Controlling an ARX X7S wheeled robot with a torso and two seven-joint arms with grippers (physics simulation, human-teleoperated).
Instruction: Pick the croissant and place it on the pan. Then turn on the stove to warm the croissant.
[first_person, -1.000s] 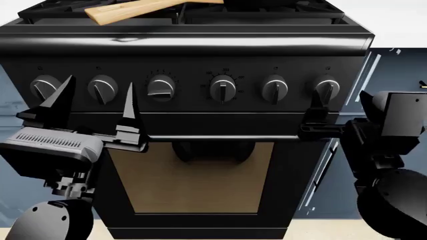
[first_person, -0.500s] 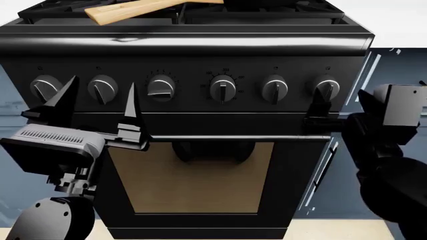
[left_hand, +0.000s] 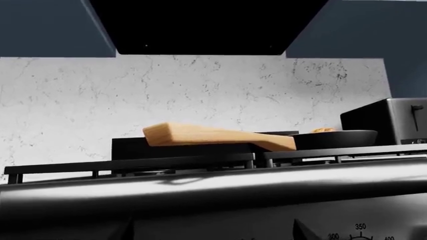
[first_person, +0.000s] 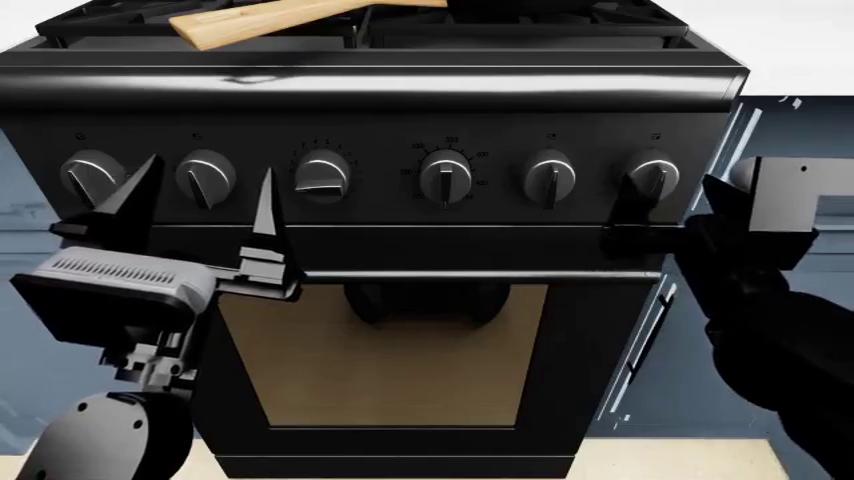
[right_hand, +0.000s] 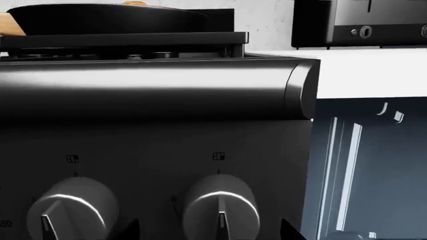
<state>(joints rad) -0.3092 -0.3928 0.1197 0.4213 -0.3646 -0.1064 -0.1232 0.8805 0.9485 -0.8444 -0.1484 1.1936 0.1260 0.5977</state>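
Black stove (first_person: 400, 240) fills head view, six knobs in a row along front panel, tan oven window below them. Pan (left_hand: 333, 138) up on stove's grates, toward right rear burner; wooden pan handle (first_person: 267, 15) runs from pan toward stove's left side, long axis slanting toward front edge. Croissant (left_hand: 323, 130) just peeking over pan rim as a small golden sliver, so judged already in pan; placing step looks done, knob step left. Toaster (right_hand: 360, 22) on counter right of stove, not in play. Left gripper (first_person: 200, 215) spread wide, holding nothing, fingers pointing up in front of stove panel, straddling second knob from left (first_person: 204, 178) but lower than it and apparently short of contact. Right gripper (first_person: 638, 225) just below rightmost knob (first_person: 653, 177), near stove's right front corner; jaw state not readable in head view; right wrist view shows two dark tips at bottom edge with a gap between and that knob (right_hand: 220, 205) sitting above the gap, so likely parted, empty. Key relation: rightmost knob lies straight above and ahead of right gripper, pointer near vertical; right arm nearer to it and to pan's side of stove. Which knob feeds pan's burner not legible. Risk: jaws sliding off smooth knob.
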